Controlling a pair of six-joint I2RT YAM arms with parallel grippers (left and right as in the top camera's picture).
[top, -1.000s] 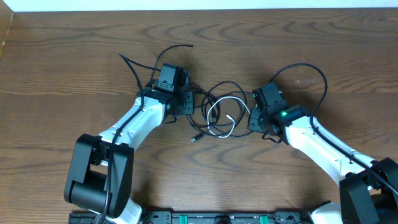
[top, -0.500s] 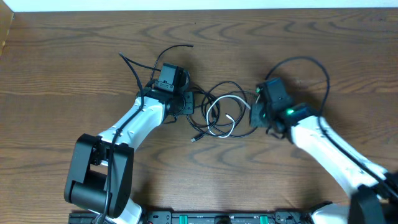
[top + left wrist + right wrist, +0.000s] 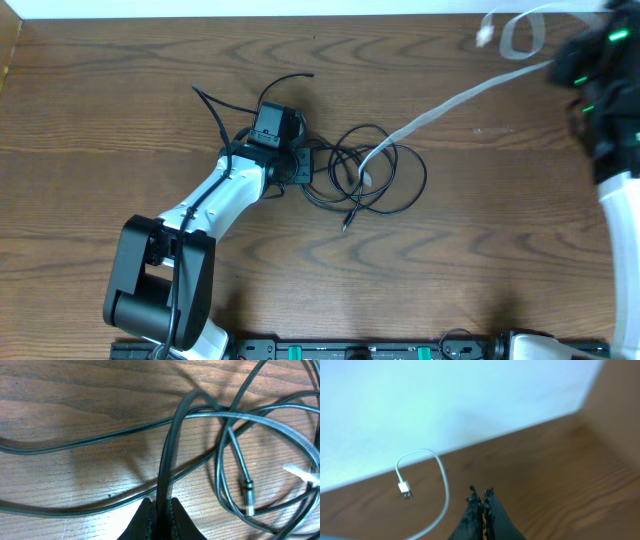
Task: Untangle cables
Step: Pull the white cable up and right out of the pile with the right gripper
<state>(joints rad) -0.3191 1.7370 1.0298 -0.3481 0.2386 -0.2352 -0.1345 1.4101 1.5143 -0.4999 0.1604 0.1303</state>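
White cable point(image 3: 440, 104) now aloft, right hand point(image 3: 481, 493)

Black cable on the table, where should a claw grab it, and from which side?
Take the black cable by its loose plug end, coming straight down from above. That tip lies flat on the table at the near edge of the loops, away from the white cable that crosses them.

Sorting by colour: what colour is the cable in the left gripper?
Black; the cable shows best in the left wrist view.
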